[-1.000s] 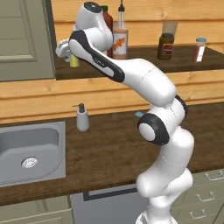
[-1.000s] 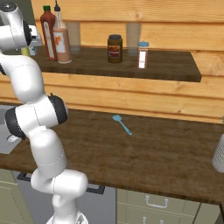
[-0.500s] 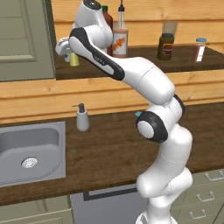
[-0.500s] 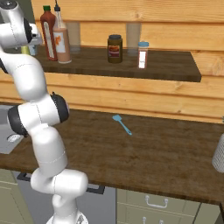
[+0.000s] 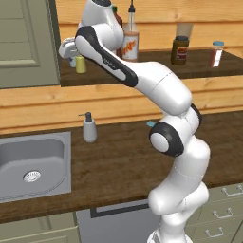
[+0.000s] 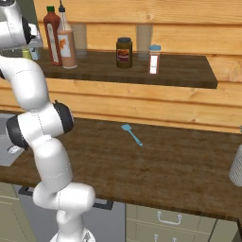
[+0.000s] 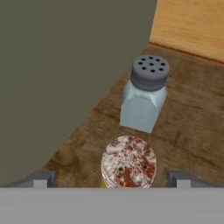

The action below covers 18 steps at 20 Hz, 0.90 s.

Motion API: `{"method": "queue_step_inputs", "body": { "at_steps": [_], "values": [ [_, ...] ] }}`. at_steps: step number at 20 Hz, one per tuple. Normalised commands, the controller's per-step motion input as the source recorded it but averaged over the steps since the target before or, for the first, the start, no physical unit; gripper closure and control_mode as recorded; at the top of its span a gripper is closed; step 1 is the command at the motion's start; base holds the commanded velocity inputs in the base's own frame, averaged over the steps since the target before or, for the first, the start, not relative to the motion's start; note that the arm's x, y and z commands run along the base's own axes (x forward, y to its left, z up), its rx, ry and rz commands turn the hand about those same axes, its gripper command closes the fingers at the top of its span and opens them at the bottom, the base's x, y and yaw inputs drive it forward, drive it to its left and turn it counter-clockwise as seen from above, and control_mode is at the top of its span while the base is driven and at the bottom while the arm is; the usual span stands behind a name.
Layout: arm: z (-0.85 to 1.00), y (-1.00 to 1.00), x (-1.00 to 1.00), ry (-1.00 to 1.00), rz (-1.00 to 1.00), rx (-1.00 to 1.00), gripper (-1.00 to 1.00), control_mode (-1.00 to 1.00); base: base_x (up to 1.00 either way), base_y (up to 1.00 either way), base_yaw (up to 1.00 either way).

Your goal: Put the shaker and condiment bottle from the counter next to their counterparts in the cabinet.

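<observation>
Jaws are seen spread wide in the hand view, one dark tip at each lower corner, and the small shaker stands between them with clear space on both sides, so it is not clamped. The gripper is placed over the left end of the cabinet shelf, close to the grey-green door. The shaker is set on the dark wood just beside the pale blue shaker with the grey perforated cap; the two are near each other but not touching. In the left base view the yellow-green body of the shaker is seen below the hand.

The peach-orange condiment bottle is already stood on the shelf against the dark red bottle. It is judged that both things are placed and that the release of the shaker is the step in hand. A straight withdrawal is called for next, so that neither shaker is knocked.

Orange marks are seen on the bottle label, but no writing can be read.
</observation>
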Motion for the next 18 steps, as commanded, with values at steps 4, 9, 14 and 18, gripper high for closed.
{"method": "queue_step_inputs", "body": {
  "at_steps": [4,9,14,18],
  "values": [
    [-0.26,-0.02,-0.76,-0.05,0.0,0.04,-1.0,-1.0,0.0,0.0,0.0],
    [-0.79,-0.45,-1.0,-0.33,0.0,0.14,-1.0,-1.0,0.0,0.0,0.0],
    [-0.97,-0.81,-1.0,-0.34,0.0,0.23,-1.0,-1.0,0.0,0.0,0.0],
    [-1.0,-0.99,-1.0,-0.33,0.0,0.27,-1.0,-1.0,0.0,0.0,0.0]
  ]
}}
